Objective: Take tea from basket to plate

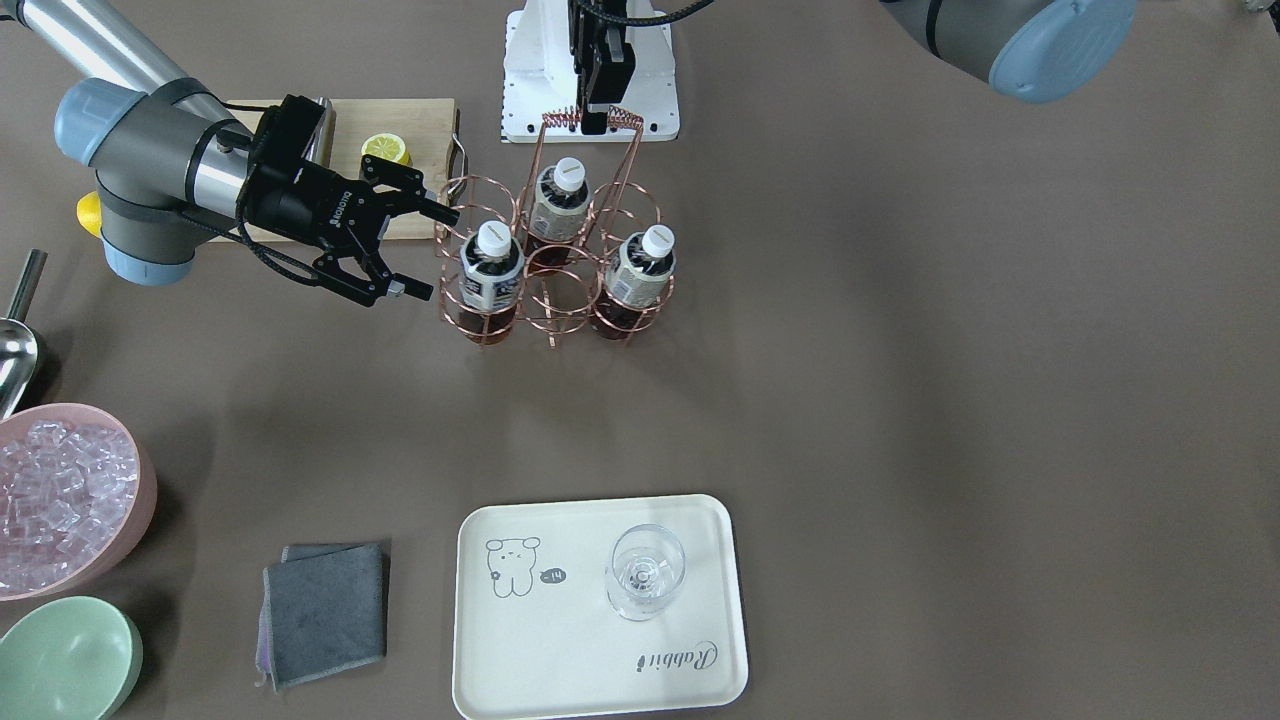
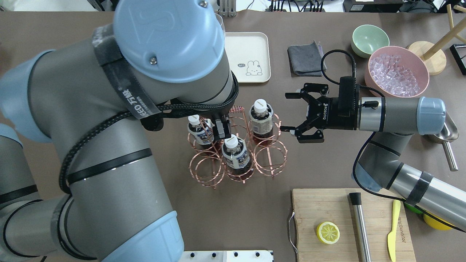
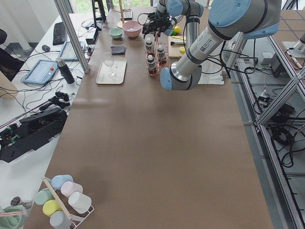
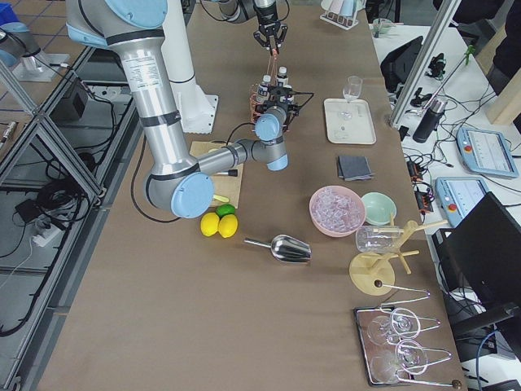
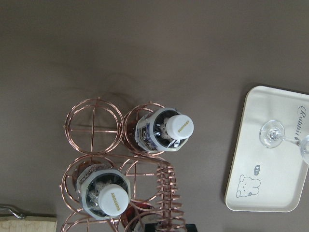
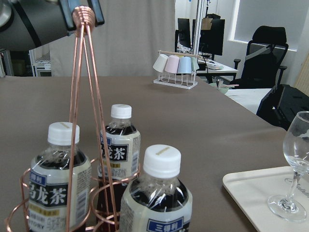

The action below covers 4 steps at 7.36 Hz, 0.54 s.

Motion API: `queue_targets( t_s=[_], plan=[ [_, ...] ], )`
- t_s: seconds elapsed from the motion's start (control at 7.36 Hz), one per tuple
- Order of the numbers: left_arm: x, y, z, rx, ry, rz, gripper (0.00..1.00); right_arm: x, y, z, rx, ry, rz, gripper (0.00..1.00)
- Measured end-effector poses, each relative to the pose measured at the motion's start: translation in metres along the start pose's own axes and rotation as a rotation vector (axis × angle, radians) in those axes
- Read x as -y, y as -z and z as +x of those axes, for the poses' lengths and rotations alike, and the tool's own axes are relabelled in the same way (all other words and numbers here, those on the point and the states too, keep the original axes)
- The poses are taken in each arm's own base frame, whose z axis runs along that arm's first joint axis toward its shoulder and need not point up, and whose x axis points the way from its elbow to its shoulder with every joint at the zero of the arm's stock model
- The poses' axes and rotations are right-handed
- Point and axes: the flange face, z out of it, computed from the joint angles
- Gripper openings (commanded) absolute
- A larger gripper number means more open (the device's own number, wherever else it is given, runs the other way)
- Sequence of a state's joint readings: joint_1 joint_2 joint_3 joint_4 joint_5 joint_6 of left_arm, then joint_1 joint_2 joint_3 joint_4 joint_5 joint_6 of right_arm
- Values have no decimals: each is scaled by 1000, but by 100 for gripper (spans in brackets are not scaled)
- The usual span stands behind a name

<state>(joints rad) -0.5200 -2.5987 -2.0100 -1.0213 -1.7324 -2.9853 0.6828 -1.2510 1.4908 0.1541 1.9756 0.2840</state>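
The copper wire basket (image 1: 627, 117) hangs just over the table and holds three tea bottles (image 1: 492, 275) (image 1: 556, 205) (image 1: 640, 275) with white caps. My left gripper (image 2: 221, 131) is shut on the basket's coiled handle (image 2: 238, 109) from above. My right gripper (image 1: 437, 252) is open and empty. It lies level beside the basket, its fingertips just short of the nearest bottle (image 2: 260, 118). The cream plate (image 1: 560, 660) with the bear drawing lies apart near the operators' edge. A clear stemmed glass (image 1: 645, 570) stands on it. The right wrist view shows the three bottles close up (image 6: 157, 198).
A wooden cutting board (image 2: 327, 203) holds a lemon half (image 2: 328, 233), a steel rod and a yellow knife. A pink bowl of ice (image 1: 60, 500), a green bowl (image 1: 65, 660), a grey cloth (image 1: 325, 610) and a metal scoop (image 1: 15, 350) lie on my right side.
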Motion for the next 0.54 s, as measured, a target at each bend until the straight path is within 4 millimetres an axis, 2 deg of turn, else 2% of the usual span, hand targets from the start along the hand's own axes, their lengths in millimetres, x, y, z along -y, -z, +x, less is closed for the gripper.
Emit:
queue_targets(
  t_s=[0.27,0.54],
  plan=[
    [-2,-17,1,4,1,31,0,-5,-3,-3,7,-2,-7,99],
    [7,-20,0,3,2,34,0,-9,-7,-8,16,-6,-12,98]
  ],
)
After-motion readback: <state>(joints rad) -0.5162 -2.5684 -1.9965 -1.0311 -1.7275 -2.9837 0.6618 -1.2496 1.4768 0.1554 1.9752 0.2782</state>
